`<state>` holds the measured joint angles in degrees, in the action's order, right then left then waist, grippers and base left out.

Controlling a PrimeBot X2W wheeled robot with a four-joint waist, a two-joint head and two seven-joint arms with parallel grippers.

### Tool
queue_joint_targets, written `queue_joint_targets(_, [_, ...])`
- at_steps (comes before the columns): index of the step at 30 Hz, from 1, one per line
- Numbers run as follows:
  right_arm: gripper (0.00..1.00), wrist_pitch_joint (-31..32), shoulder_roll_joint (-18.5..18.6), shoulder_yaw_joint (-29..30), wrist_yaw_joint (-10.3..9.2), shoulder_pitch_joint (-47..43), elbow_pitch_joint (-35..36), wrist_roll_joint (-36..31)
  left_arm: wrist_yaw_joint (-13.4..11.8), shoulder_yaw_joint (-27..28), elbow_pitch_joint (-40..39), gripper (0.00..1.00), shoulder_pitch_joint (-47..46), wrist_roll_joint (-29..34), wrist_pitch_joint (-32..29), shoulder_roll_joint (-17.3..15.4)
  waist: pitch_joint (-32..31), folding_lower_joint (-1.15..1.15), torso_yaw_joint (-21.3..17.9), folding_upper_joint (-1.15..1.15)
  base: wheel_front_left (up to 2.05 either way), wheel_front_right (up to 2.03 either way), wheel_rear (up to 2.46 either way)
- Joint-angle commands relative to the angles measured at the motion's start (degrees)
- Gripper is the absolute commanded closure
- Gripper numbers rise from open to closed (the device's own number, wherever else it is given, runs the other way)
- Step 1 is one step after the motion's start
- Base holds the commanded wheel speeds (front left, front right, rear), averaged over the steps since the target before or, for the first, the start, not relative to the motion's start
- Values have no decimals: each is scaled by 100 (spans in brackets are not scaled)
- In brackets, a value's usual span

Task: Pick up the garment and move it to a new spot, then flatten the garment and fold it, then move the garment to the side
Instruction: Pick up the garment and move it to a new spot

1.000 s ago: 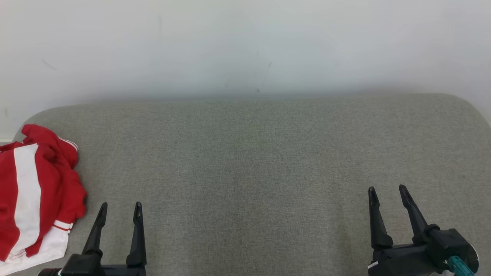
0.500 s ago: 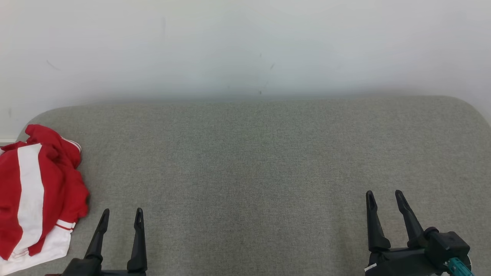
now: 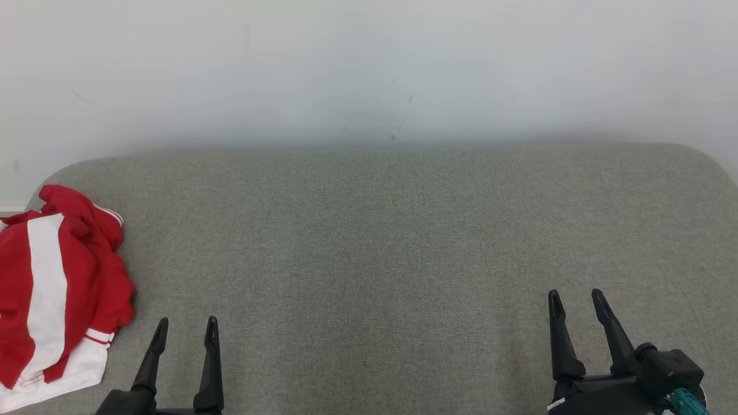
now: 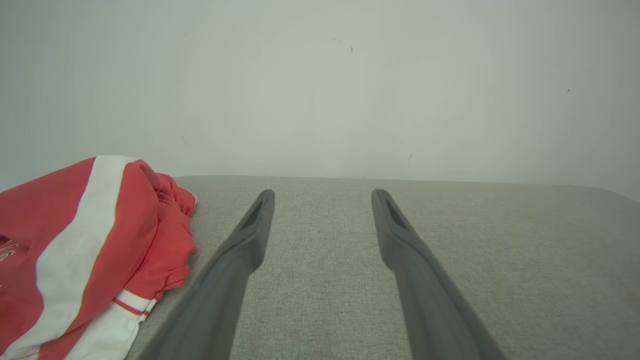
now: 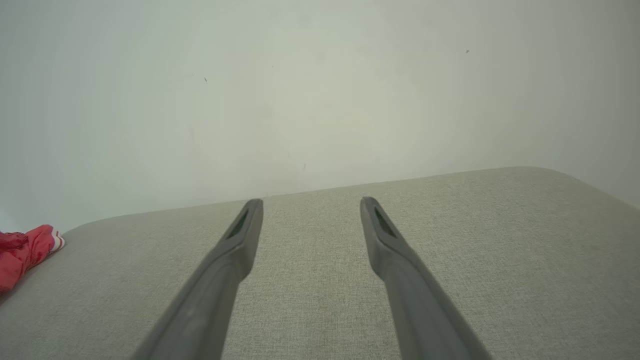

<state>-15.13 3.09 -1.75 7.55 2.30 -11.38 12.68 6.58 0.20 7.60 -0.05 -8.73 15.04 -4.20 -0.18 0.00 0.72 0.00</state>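
The garment (image 3: 57,294) lies bunched at the left end of the grey cushioned surface (image 3: 380,242). It is red with a broad white panel and white striped trim. In the left wrist view the garment (image 4: 85,245) sits just left of my left fingers without touching them. My left gripper (image 3: 187,320) is open and empty at the lower left, a short way right of the cloth. My right gripper (image 3: 575,293) is open and empty at the lower right, far from it. Both wrist views show the jaws spread over bare fabric: left gripper (image 4: 324,192), right gripper (image 5: 311,201).
A plain white wall (image 3: 369,69) rises directly behind the grey surface. The surface's corners round off at the far left and the far right corner (image 3: 703,158). A red edge of the garment (image 5: 25,247) peeks in at the left of the right wrist view.
The head camera has shifted slightly. Both grippers have sunk a little toward the bottom edge of the head view, still open. The garment lies as before.
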Motion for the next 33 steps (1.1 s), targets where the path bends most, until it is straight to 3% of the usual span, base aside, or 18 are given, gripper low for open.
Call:
queue_joint_targets(1, [0,-4,38,-3,-12,-6,0,17,18,2,5,0,15,-8,22,8,-1,0,2,0,0,0,0])
queue_joint_targets(16, [0,11,58,0,-12,-52,-51,41,36,-1,97,0,-103,29,22,15,-6,0,303,0,0,0,0])
queue_joint_targets(33, [0,25,66,-70,-12,-54,-96,16,-143,209,220,0,-145,109,22,-48,205,0,1670,0,0,0,0])
